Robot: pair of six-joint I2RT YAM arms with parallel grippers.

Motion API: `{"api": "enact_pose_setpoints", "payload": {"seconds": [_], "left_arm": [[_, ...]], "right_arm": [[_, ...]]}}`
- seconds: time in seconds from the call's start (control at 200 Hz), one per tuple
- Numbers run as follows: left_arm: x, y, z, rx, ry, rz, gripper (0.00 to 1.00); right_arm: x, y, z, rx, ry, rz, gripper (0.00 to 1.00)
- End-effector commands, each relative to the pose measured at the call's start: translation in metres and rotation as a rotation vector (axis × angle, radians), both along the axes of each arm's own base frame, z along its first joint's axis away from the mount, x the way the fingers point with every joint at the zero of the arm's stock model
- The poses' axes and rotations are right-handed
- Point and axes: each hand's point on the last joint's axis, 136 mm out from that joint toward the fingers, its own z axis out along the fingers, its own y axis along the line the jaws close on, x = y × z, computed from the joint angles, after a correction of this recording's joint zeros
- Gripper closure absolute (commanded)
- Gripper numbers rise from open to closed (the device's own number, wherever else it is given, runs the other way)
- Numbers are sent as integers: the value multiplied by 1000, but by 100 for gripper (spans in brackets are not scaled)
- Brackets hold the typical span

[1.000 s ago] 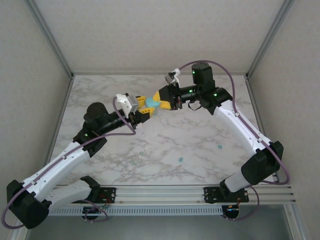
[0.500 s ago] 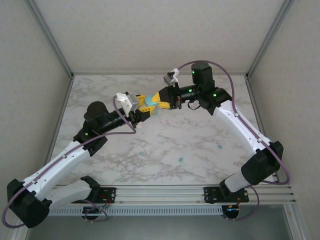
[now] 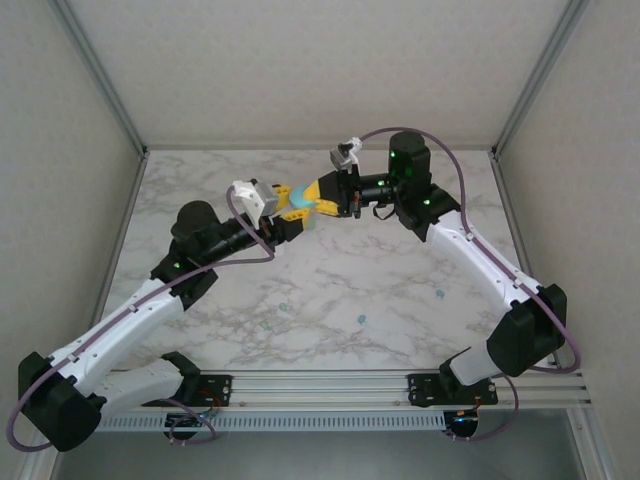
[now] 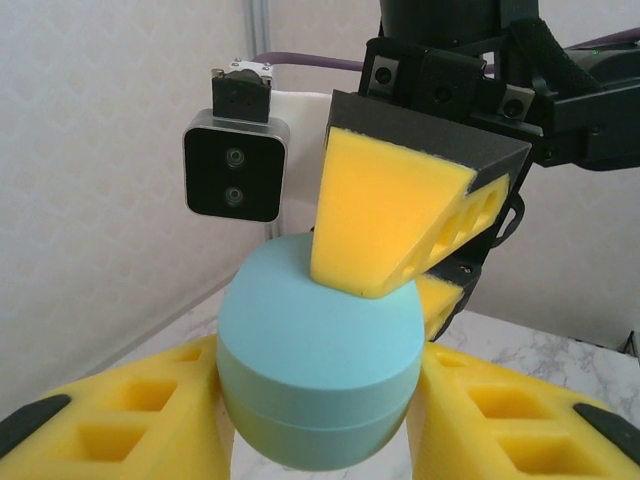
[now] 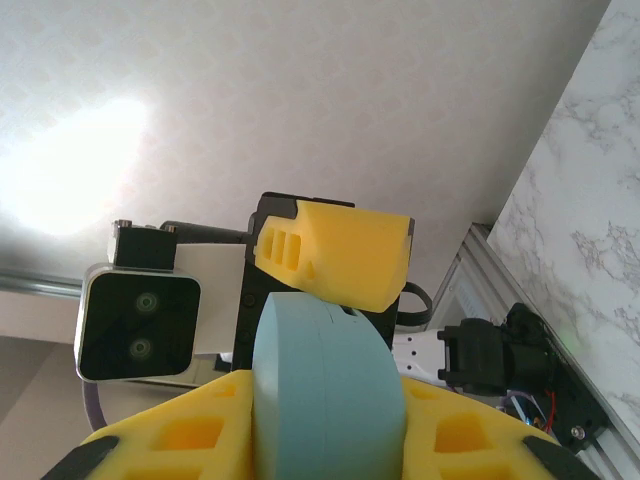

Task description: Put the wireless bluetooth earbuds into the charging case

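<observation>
Where the arms meet above the back of the tabletop [image 3: 380, 270], a blue-teal case [image 3: 304, 207] hangs in the air, lid closed, between both claws. Left claw [image 3: 295, 207]: its wrist view shows yellow fingers [image 4: 130, 400] against both flanks of the case, no gap visible, but it is opening to let go of the case. Right claw [image 3: 312, 199]: pinching the same case across the other axis, one pad [image 4: 385, 220] pressed on top, the other beneath. Earbuds [image 3: 362, 320]: tiny teal specks lying loose on the tabletop's near half, well apart from each other and from the case.
</observation>
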Motion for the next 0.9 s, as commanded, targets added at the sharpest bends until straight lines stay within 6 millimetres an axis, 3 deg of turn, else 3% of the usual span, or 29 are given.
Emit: {"api": "enact_pose_setpoints", "payload": {"seconds": [0.0,0.526,0.896], "left_arm": [[-9,-6,25,-60,-28,-60,54],[-8,-7,24,-70,-29,-59,50],[-9,-5,37,-106,-48,-60,49]], "right_arm": [[-7,1,16,56,-58,7,84],[-9,-1,34,121,-74,-6,86],[-5,0,21,90,-42,-19,86]]}}
